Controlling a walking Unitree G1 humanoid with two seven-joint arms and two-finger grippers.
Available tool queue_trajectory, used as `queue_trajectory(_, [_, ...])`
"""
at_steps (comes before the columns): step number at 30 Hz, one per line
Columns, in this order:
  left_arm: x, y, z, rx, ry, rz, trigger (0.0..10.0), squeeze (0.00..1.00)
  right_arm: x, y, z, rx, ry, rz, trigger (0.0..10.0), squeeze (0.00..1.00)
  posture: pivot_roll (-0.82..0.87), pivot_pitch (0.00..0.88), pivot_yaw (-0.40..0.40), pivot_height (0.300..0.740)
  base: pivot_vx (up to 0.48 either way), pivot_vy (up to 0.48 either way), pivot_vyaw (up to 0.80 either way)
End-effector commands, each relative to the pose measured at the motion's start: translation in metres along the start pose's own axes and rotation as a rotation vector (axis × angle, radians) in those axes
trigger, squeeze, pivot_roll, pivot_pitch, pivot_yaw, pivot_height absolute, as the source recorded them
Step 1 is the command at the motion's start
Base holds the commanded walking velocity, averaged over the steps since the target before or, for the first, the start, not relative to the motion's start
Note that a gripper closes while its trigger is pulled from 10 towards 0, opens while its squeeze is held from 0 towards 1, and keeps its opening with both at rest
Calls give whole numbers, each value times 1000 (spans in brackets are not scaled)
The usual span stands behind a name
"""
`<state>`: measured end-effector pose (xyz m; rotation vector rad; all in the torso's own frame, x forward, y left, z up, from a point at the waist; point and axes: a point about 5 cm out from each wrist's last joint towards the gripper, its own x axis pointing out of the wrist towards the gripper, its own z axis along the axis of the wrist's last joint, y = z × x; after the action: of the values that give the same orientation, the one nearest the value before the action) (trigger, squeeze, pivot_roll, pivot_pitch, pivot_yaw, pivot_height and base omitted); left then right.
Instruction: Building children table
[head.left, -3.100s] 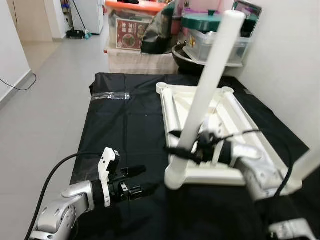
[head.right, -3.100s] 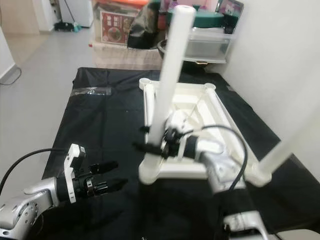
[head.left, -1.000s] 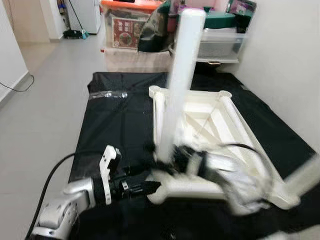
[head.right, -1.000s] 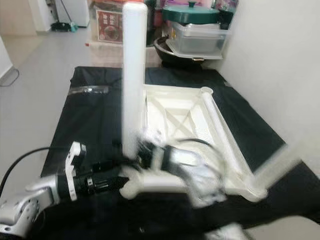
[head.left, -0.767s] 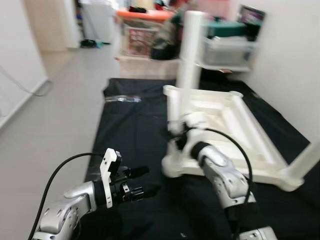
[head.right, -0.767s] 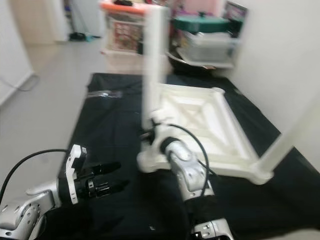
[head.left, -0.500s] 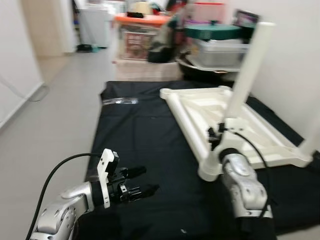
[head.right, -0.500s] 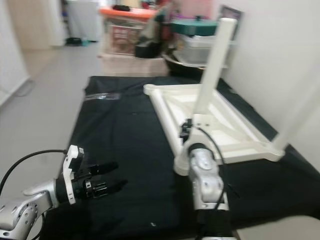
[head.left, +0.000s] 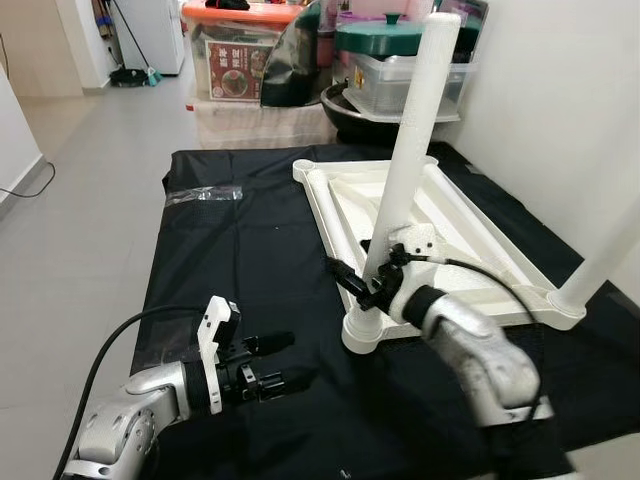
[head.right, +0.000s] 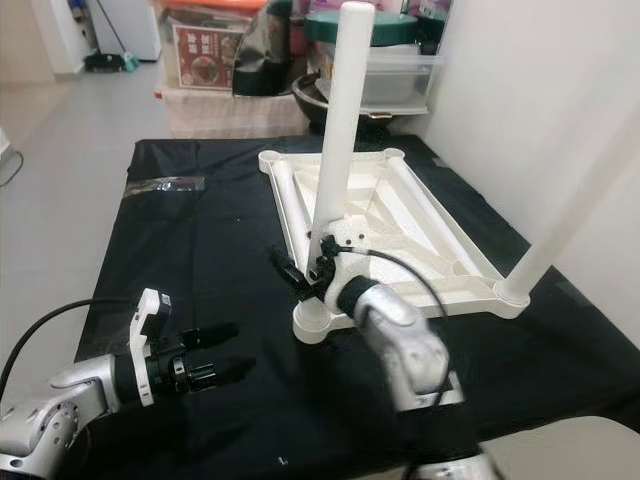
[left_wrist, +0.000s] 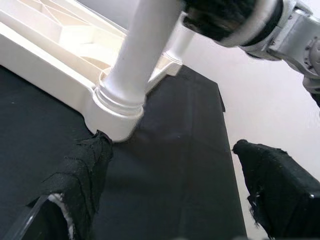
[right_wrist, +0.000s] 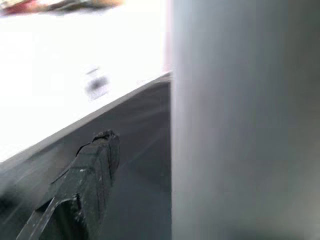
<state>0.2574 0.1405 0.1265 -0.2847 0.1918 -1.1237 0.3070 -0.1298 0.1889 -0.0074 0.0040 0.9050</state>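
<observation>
At the near corner socket, the upright table leg (head.left: 405, 180) stands in the right tool (head.left: 362, 282)'s grip; the left tool (head.left: 275, 364) waits, spread wide, farther off.

Head stereo pair: high, facing forward and down over the black mat (head.left: 250, 250); both eyes share the upturned white table (head.left: 440, 235). Left wrist camera: low over the mat, close, facing right toward the near table leg (left_wrist: 142, 55). Right wrist camera: pressed very close against that leg.
</observation>
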Motion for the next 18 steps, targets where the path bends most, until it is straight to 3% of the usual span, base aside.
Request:
queue_trajectory(1, [3,-1,-1,2,0,-8,10000,0,9,31,9,-56,-36,324,10000,0,70,0,-122,740,0,0,0])
queue_trajectory(6, [2,-2,-1,1,-4,-6,10000,0,13,55,-2,-63,19,507,10000,0,78,0,-128,740,0,0,0])
queue_trajectory(12, [2,-3,-1,-2,-5,-10,10000,0,21,62,-10,-62,38,538,10000,0,80,0,-127,740,0,0,0])
queue_trajectory(13, [1,-3,-1,-2,-5,-10,10000,0,26,62,-13,-57,49,518,6941,0,80,0,-126,740,0,0,0])
queue_trajectory(14, [1,-3,-1,-4,-4,-16,10000,0,36,52,-19,-29,70,372,0,0,78,0,-125,740,0,0,0])
queue_trajectory(15, [1,-3,-1,-4,-4,-16,10000,0,36,52,-19,-29,70,372,0,0,78,0,-125,740,0,0,0])
queue_trajectory(17, [1,-4,-1,-6,-4,-17,10000,0,50,11,-33,60,127,-100,0,0,74,0,-123,740,0,0,0])
queue_trajectory(18, [1,-4,-1,-6,-5,-17,10000,0,50,-2,-40,90,161,-263,0,0,74,0,-123,740,0,0,0])
